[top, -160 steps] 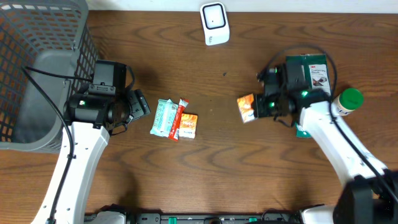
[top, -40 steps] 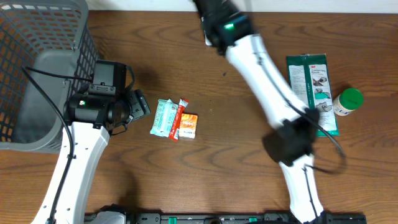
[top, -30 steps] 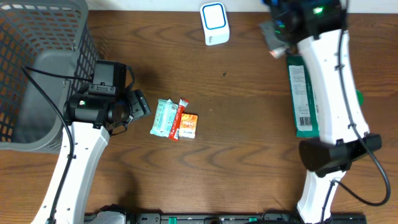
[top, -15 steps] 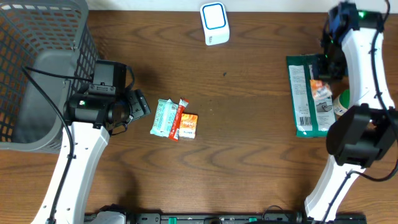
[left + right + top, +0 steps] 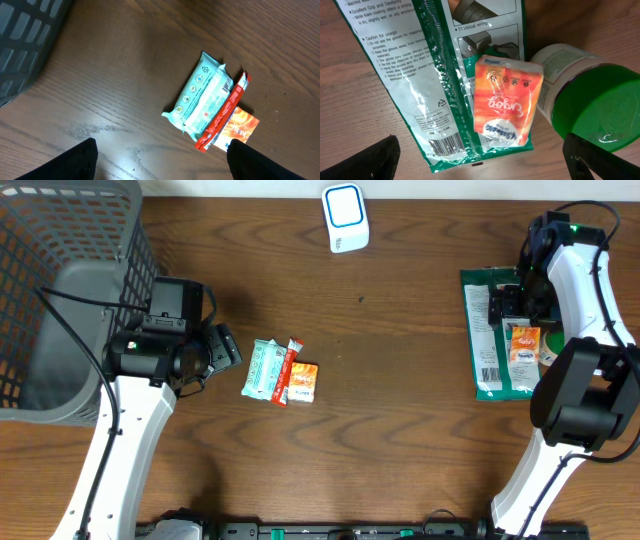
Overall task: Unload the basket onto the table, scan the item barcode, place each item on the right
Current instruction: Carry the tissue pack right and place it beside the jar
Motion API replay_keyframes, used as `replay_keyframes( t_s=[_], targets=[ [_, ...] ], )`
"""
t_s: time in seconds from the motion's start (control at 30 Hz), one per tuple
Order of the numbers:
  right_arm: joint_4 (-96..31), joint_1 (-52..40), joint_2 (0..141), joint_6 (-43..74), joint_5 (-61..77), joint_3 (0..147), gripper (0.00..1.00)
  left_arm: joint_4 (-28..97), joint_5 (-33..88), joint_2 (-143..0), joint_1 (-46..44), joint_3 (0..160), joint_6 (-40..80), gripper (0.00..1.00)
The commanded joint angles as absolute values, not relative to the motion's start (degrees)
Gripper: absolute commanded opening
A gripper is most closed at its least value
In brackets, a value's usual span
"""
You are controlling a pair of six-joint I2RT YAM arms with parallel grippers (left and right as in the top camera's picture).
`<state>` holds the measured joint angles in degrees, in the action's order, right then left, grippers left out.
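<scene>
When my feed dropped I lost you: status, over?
Left gripper open, empty. Right gripper open above orange packet. Packet lies loose on green pack, beside bottle. Nothing at scanner.

An orange packet (image 5: 506, 102) lies mid-frame on the lower end of a green printed pouch (image 5: 427, 75), just beside a green-lidded white bottle (image 5: 592, 97) at right. The right gripper (image 5: 480, 162) has its dark fingers (image 5: 362, 157) in the lower corners, clear of the packet.

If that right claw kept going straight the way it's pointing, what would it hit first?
Probably the orange packet, which lies on the green glove pack beside the green-lidded bottle. The open right gripper points down at it, though depth is unclear.
</scene>
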<state>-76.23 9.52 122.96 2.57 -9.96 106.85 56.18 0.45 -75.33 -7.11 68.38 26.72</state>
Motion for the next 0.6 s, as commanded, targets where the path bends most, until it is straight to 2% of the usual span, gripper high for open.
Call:
replay_keyframes(
  t_s=[0.0,0.37,0.53,0.57],
  targets=[
    [-76.7,9.6,123.0,2.5,-9.2,107.2,0.99,56.4,-0.3,-75.2,-6.8,68.7,26.2,0.84],
    [-77.7,8.1,123.0,2.5,20.4,112.7,0.99,56.4,-0.3,-75.2,-6.8,68.7,26.2,0.84],
    [-77.1,7.2,123.0,2.6,29.8,112.7,0.99,56.3,-0.3,-75.2,-6.8,68.7,26.2,0.84],
    [-77.1,6.7,123.0,2.6,31.3,112.7,0.96,56.4,-0.3,-75.2,-6.8,68.7,26.2,0.83]
  ],
)
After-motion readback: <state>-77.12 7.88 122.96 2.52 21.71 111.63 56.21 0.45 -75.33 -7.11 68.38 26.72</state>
